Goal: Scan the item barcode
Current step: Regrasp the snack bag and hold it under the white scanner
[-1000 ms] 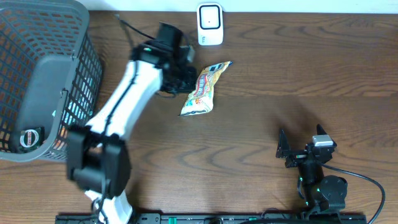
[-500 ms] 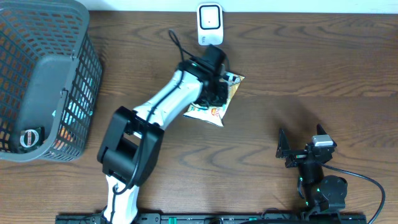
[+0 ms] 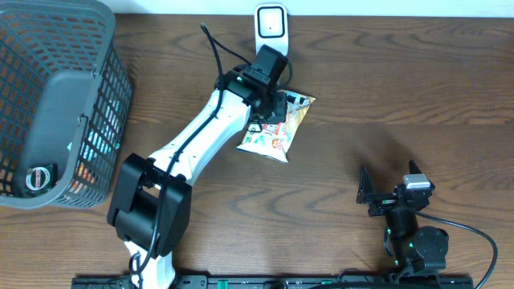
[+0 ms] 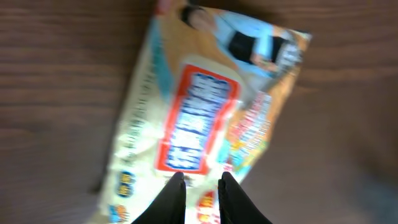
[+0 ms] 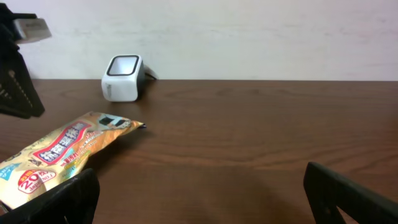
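The item is a yellow and orange snack packet lying low over the wooden table, just below the white scanner. My left gripper reaches down over its upper left part. In the left wrist view the two black fingers of my left gripper stand close together, above the blurred packet; a dark patch shows at its far end. My right gripper rests wide open at the lower right, apart from everything. The right wrist view shows the packet and the scanner beyond my right gripper.
A grey wire basket with other goods stands at the left edge. The scanner's cable runs toward the back wall. Bare wood lies between the packet and the right arm.
My left arm carried the packet right, turning it under the scanner. In the last half second the arm swung while the packet stayed put. The right arm has not moved.
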